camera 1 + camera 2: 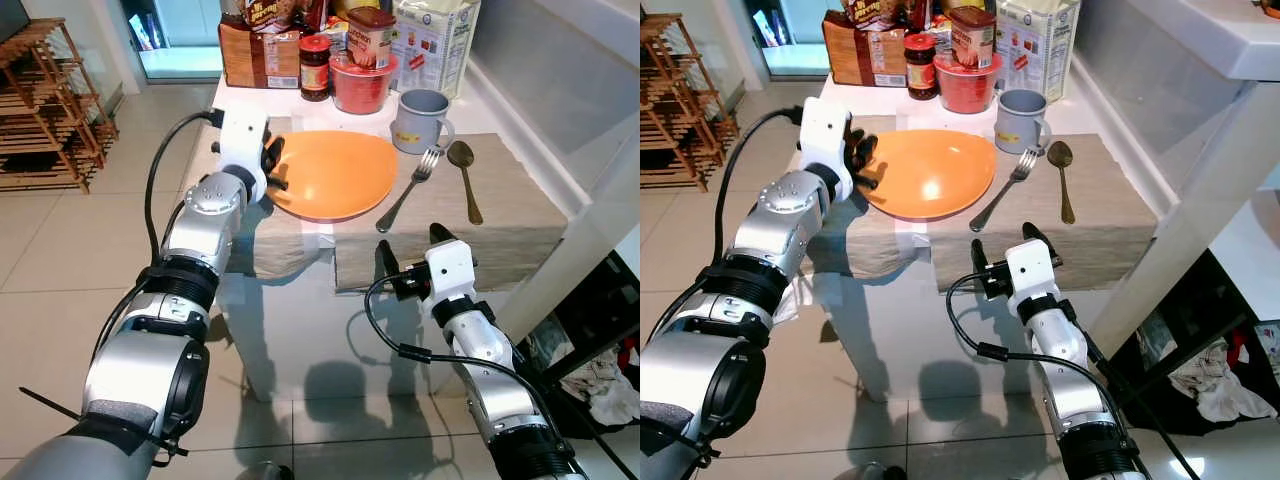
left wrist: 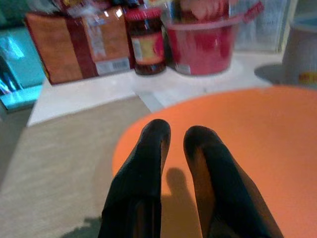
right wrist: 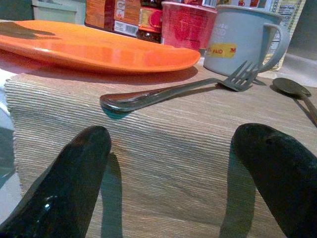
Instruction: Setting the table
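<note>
Steel fork (image 1: pixel 408 188) handle toward robot, tines toward mug (image 1: pixel 420 121)

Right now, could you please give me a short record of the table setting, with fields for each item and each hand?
plate: orange plate on the beige placemat, overlapping its left edge
fork: fork right of the plate, tines toward the mug
spoon: spoon right of the fork
mug: grey mug behind the fork
back of table: jar, red tub, boxes
left hand: left hand at the plate's left rim, fingers nearly together over it
right hand: right hand open, at the placemat's front, facing the fork handle
</note>
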`<state>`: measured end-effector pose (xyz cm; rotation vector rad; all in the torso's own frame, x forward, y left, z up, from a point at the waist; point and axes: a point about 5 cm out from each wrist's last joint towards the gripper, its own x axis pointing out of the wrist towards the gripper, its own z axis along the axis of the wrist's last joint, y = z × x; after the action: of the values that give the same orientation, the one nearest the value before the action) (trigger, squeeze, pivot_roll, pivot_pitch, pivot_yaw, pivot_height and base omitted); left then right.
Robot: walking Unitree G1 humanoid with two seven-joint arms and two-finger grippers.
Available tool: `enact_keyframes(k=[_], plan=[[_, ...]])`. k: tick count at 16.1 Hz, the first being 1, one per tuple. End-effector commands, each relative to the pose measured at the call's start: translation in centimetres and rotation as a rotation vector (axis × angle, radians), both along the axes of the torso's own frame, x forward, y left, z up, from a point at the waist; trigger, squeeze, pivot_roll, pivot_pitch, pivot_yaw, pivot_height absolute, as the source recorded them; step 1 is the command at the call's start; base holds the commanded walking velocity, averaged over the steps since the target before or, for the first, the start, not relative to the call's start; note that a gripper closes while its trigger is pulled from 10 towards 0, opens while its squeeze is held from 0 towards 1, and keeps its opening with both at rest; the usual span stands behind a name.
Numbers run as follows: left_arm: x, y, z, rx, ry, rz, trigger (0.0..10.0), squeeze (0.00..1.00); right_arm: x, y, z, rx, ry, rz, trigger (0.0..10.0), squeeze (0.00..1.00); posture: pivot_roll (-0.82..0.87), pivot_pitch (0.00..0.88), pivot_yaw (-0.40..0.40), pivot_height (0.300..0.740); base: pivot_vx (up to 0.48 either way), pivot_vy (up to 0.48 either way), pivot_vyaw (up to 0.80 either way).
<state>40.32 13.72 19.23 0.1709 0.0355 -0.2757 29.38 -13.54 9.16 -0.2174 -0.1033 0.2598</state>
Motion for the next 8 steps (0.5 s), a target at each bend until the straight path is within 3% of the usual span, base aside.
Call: enact_keyframes(k=[1, 4, 8], plan=[[0.3, 0.4, 0.7, 0.046, -0.016, 0.004, 10.0, 0.00, 0.1, -0.2, 0.8, 0.004, -0.028, -0.005, 10.0, 0.00, -0.10, 0.000, 0.059, 0.740, 0.000, 0.000, 0.00], [0.3, 0.5, 0.7, 0.067, -0.018, -0.009, 10.0, 0.00, 0.2, -0.2, 1.0, 0.008, -0.035, -0.007, 10.0, 0.00, -0.10, 0.000, 0.059, 0.740, 0.000, 0.000, 0.00], [0.2, 0.9, -0.6, 0.077, 0.026, -0.003, 10.0, 0.00, 1.4, -0.6, 3.2, 0.124, -0.058, -0.037, 10.0, 0.00, -0.09, 0.000, 0.055, 0.740, 0.000, 0.000, 0.00]])
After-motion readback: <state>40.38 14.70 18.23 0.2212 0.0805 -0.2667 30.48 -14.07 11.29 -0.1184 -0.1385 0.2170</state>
